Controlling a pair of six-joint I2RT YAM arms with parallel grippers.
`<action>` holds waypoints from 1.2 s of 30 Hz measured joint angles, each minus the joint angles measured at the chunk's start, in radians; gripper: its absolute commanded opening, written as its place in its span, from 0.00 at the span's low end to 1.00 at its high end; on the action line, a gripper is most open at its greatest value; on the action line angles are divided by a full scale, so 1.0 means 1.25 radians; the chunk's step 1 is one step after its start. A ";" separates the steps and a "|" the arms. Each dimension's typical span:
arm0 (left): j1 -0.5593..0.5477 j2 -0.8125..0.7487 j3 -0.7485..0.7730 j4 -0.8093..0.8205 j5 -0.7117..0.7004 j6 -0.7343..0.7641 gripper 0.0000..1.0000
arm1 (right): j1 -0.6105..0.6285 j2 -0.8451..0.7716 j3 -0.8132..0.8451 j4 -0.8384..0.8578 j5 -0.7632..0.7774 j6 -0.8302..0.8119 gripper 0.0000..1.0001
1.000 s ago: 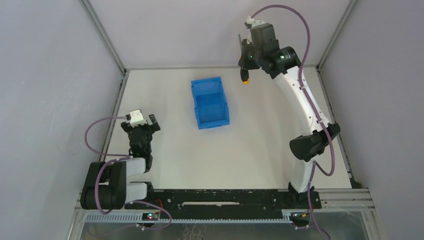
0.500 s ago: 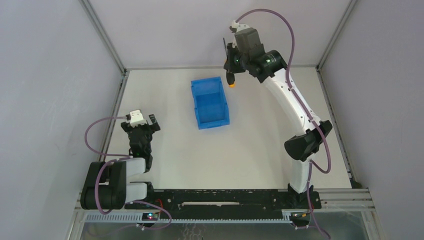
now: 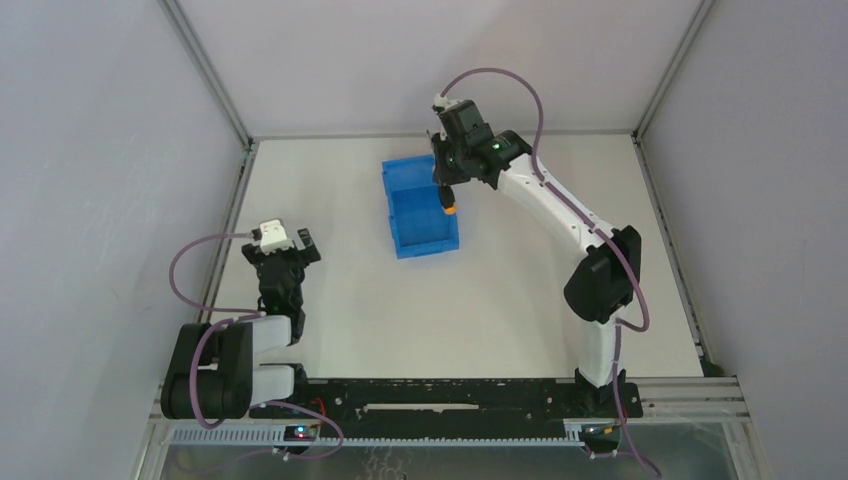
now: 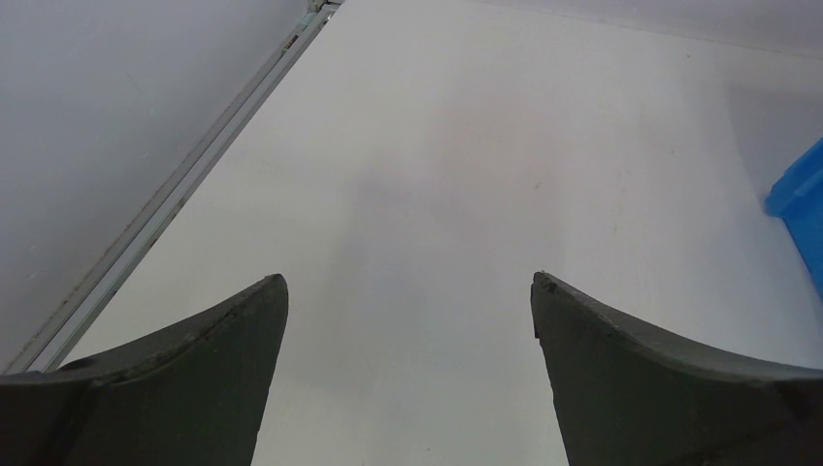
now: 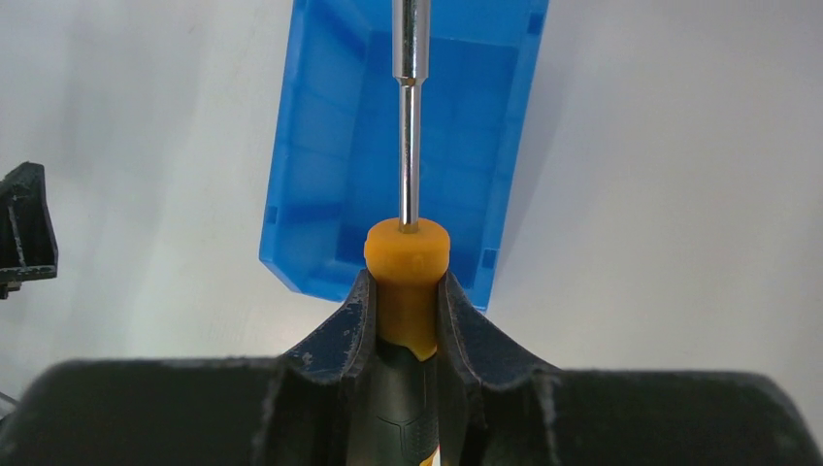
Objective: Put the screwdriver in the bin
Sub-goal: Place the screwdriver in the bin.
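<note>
Bin (image 3: 415,170) sits on the table (image 3: 520,300) toward 12 o'clock. Your right gripper (image 5: 406,291) hangs over its 3 o'clock wall, clamped on the screwdriver (image 5: 408,248) handle, with the shaft out over the bin's interior. Left gripper (image 4: 408,291) is parked at 8 o'clock, jaws wide, holding nothing. Pickup and carry look done; you've got only the release into the bin left.

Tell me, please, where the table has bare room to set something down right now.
Free: the wide stretch of table between the bin and the right arm, and the strip between the bin and the left hand. Crowded: over the bin, where the right hand holds the screwdriver.
</note>
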State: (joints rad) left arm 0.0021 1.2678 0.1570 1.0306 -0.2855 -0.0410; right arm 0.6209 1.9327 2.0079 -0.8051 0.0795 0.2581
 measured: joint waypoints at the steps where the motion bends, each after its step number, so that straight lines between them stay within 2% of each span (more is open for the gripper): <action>1: 0.000 0.000 0.000 0.000 0.000 0.000 1.00 | 0.003 0.003 -0.009 0.008 -0.002 0.002 0.09; 7: 0.000 0.000 0.000 0.000 0.000 0.000 1.00 | 0.023 0.021 -0.070 0.071 -0.005 0.008 0.09; 30: 0.000 0.000 0.000 0.000 0.000 0.000 1.00 | 0.039 0.196 -0.148 0.250 0.023 -0.023 0.11; 36: 0.000 0.000 0.000 0.000 0.000 0.000 1.00 | 0.041 0.226 -0.158 0.271 0.043 -0.038 0.24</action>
State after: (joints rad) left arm 0.0021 1.2682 0.1570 1.0306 -0.2855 -0.0414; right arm 0.6716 2.2154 1.8107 -0.4667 0.1333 0.2108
